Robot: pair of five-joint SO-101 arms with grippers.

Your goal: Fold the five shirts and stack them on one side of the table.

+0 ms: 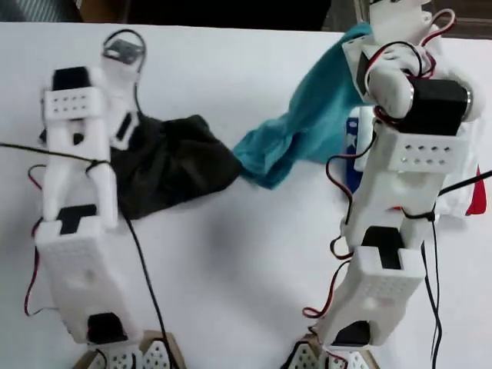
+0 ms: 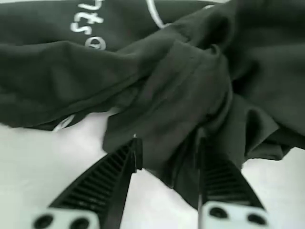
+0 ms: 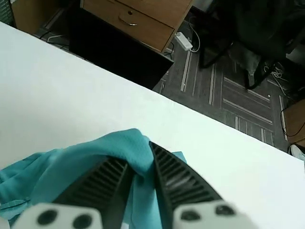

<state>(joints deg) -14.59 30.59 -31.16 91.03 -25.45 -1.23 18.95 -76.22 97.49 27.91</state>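
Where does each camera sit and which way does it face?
High view: fixed above, looking down on the white table; both arms, black shirt and teal shirt show.
Left wrist view: on the left arm, facing the black shirt; left gripper, jaws apart, straddles a fold.
Right wrist view: on the right arm, facing past the table edge to the floor; right gripper pinches the teal shirt.
Shared: each wrist view's shirt appears in the high view.

A black shirt [image 1: 173, 165] lies crumpled on the desk [image 1: 231, 261]. A teal shirt [image 1: 307, 127] stretches from just beside it up to the right arm [image 1: 400, 177].
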